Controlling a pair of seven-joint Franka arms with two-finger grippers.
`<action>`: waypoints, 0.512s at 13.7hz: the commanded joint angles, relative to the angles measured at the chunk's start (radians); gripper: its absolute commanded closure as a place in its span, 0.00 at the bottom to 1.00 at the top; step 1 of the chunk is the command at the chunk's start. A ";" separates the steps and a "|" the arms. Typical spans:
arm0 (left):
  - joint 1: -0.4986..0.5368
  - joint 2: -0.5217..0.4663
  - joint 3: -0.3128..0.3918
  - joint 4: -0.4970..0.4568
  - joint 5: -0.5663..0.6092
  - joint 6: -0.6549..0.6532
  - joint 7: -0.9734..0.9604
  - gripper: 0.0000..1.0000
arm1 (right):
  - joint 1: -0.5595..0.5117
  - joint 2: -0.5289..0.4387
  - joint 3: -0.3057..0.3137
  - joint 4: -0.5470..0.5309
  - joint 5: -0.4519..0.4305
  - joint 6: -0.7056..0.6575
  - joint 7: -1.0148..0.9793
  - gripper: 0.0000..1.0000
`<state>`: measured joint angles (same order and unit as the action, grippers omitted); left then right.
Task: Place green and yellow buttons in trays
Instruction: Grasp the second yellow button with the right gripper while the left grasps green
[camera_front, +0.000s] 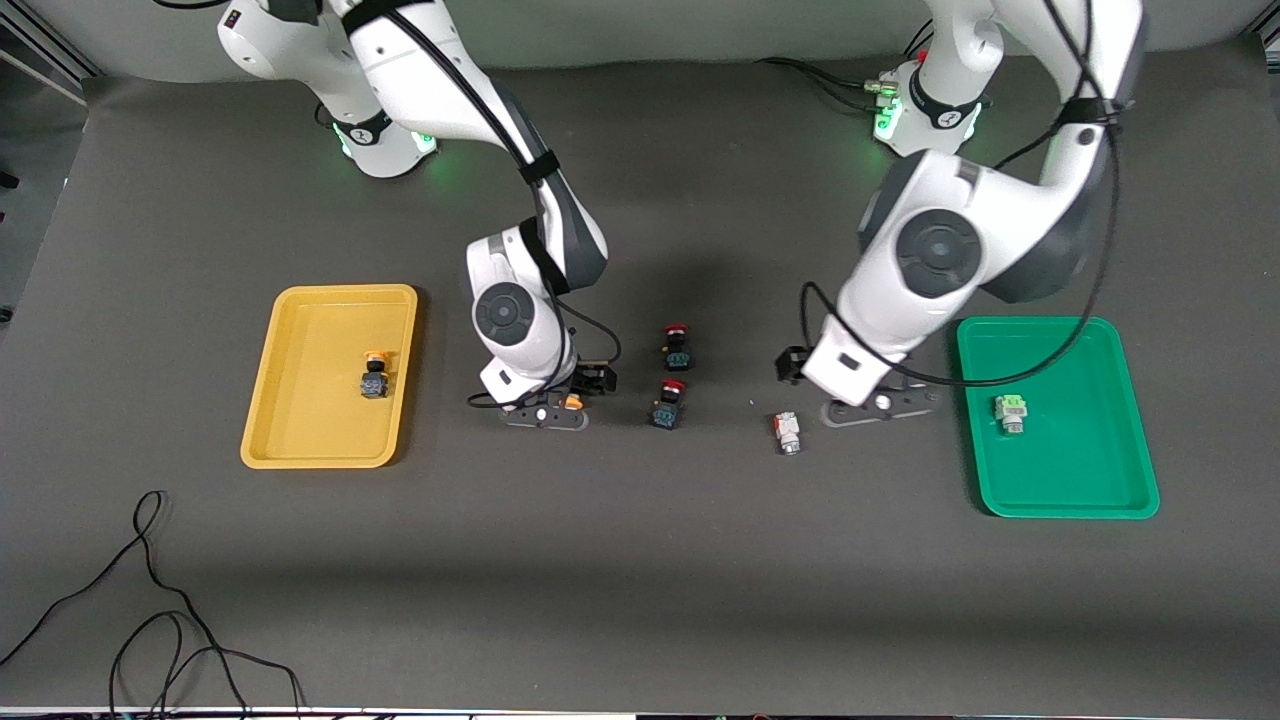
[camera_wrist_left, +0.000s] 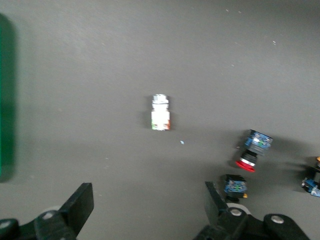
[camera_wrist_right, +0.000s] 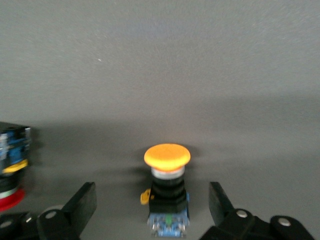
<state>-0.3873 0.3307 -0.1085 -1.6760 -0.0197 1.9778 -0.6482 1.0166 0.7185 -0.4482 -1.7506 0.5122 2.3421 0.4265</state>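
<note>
Setting: dark grey counter (camera_front: 640, 560), two white arms reaching down from their bases along its upper edge, loose black cables (camera_front: 150, 620) at the corner nearest the camera.
Trays: yellow tray (camera_front: 300, 440) toward the right arm's end, holding one yellow button (camera_front: 375, 376); green tray (camera_front: 1100, 480) toward the left arm's end, holding one green button (camera_front: 1011, 414).
Right gripper: right gripper (camera_front: 548, 408) low over the counter beside the yellow tray, fingers apart on either side of a second yellow button (camera_wrist_right: 167, 190), which stands between them without being pinched.
Left gripper: left gripper (camera_front: 880, 405) high over the counter between the green tray and the white button (camera_front: 788, 432), fingers spread wide and holding nothing.
White button: lies on its side on bare counter, near the left gripper, well apart from the green tray; the left wrist view shows it ahead of the open fingers, not between them.
Bystanders: two red buttons (camera_front: 672, 375) sit mid-counter between the arms, not part of the job.
Step in hand: by appearances, each arm is on its second pick, the right one further along.
Next move: the right gripper probably needs only to close squarely on the black body under the cap; the left must first centre over the white button, then descend.
</note>
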 joint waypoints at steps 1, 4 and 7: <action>-0.015 0.077 0.009 0.030 -0.006 0.044 -0.028 0.02 | 0.022 0.050 -0.014 0.020 0.042 0.043 0.011 0.02; -0.016 0.131 0.010 0.001 0.003 0.128 -0.019 0.02 | 0.027 0.055 -0.012 0.019 0.072 0.056 0.024 1.00; -0.016 0.172 0.010 -0.100 0.026 0.301 -0.008 0.02 | 0.028 0.047 -0.013 0.019 0.098 0.052 0.034 1.00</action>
<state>-0.3958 0.4948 -0.1046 -1.7105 -0.0119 2.1884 -0.6596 1.0305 0.7629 -0.4530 -1.7416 0.5794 2.3944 0.4391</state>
